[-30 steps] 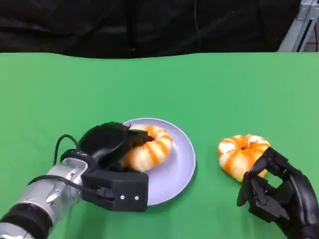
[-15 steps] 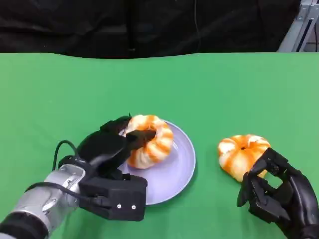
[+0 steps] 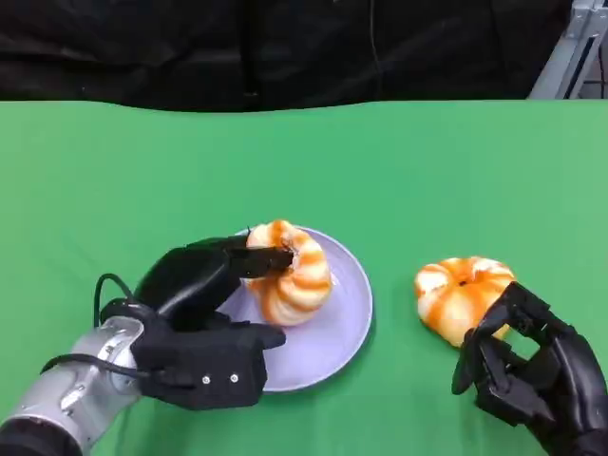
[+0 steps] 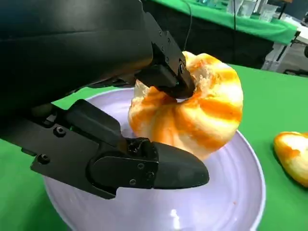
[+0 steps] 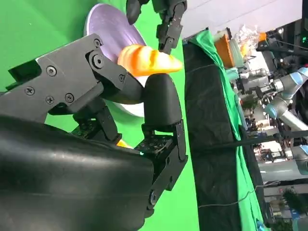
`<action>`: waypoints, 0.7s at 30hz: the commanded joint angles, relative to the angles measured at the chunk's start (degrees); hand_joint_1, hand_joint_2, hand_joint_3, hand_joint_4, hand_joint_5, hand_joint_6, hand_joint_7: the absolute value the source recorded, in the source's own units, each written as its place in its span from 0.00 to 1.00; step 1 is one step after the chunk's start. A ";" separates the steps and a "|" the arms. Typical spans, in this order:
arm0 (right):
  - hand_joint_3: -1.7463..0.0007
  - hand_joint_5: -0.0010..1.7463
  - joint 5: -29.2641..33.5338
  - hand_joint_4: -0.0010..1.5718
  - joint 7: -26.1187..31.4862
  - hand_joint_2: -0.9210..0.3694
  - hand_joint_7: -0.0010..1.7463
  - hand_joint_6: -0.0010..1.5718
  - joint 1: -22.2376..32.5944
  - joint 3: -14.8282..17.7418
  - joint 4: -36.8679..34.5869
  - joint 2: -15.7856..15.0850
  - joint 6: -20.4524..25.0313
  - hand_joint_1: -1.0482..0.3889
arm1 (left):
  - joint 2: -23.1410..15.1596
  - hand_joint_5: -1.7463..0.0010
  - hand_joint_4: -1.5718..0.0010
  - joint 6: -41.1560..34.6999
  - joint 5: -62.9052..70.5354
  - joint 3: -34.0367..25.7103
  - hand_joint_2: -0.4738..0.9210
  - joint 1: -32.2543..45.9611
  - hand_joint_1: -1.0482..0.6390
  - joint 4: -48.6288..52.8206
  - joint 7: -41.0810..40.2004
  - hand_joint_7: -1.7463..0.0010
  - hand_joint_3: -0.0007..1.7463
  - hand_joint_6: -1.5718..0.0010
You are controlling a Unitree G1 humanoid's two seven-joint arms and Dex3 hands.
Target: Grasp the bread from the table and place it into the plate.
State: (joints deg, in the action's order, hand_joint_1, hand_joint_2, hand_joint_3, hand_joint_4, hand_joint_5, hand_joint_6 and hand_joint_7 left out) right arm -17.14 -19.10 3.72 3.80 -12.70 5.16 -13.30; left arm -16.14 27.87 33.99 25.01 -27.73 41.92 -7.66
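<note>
As the left hand (image 3: pixel 204 285) tips its bread (image 3: pixel 290 271) up on edge over the lavender plate (image 3: pixel 337 332), the loaf that lay flat on the dish a second ago now stands tilted, caught on a finger (image 4: pixel 166 79) through its centre hole. Its lower edge looks to rest on the plate, so by appearances the placing is all but done and only the letting go remains. To the right, a second bread (image 3: pixel 461 294) sits on the green surface (image 3: pixel 427 171), well apart from the plate, with the right hand (image 3: pixel 527 375) just near of it, fingers curled but holding nothing, unchanged from a moment before. Beyond the far edge of the surface hangs a black backdrop (image 3: pixel 285 47), with a metal frame (image 3: pixel 570 52) at far right.
</note>
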 commanded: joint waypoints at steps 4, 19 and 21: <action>0.37 1.00 -0.28 0.54 0.55 0.26 0.97 0.40 0.05 0.41 0.64 -0.57 0.43 0.64 | -2.73 1.00 0.86 -1.34 -1.09 -1.65 1.00 2.57 0.00 -7.03 3.81 0.99 0.29 0.63; 0.37 1.00 -0.27 0.54 -0.62 0.25 0.97 0.39 -0.81 0.85 -1.61 -0.74 -1.89 0.64 | -4.95 0.98 0.80 -6.36 -0.05 -4.47 1.00 5.92 0.00 -22.90 7.92 0.95 0.34 0.37; 0.37 1.00 -0.29 0.54 -0.61 0.25 0.97 0.39 -0.74 0.80 -1.51 -0.81 -1.70 0.63 | -4.97 0.97 0.77 -7.06 -0.17 -5.03 1.00 6.55 0.00 -24.47 7.88 0.94 0.34 0.33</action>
State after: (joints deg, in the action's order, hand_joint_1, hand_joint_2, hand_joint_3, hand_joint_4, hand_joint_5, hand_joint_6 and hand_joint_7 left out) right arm -17.08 -19.50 3.13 3.94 -14.18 5.04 -14.51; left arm -19.83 21.78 34.07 21.30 -22.27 19.42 -0.40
